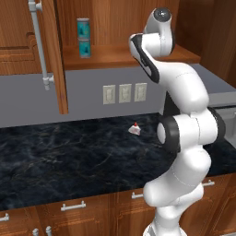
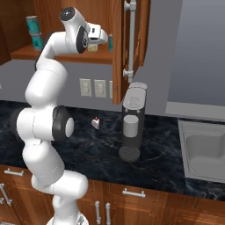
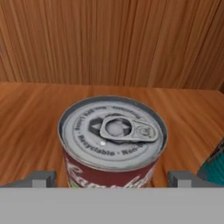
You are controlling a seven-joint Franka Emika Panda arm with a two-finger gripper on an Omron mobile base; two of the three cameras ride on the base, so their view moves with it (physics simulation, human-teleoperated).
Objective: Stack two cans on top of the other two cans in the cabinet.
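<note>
The cabinet [image 1: 60,55] is reddish-brown wood, its door swung open with a long silver bar handle [image 1: 39,44]. On its plank shelf [image 3: 35,118], toward the door side, two teal cans [image 1: 83,38] stand stacked one on the other. Further along the shelf from that stack, the gripper [image 3: 111,177] hovers over the red-banded can [image 3: 113,140], which stands upright on the planks; the jaws are spread, one tip on each side of the tin, not touching it. A teal can [image 3: 215,168] stands just beside it. Below the cabinet run a grey wall with three pale outlets [image 1: 124,93] and a dark marbled worktop [image 1: 60,156] carrying a small white-and-red object [image 1: 134,129], a coffee machine [image 2: 133,123] and a steel sink [image 2: 204,147].
</note>
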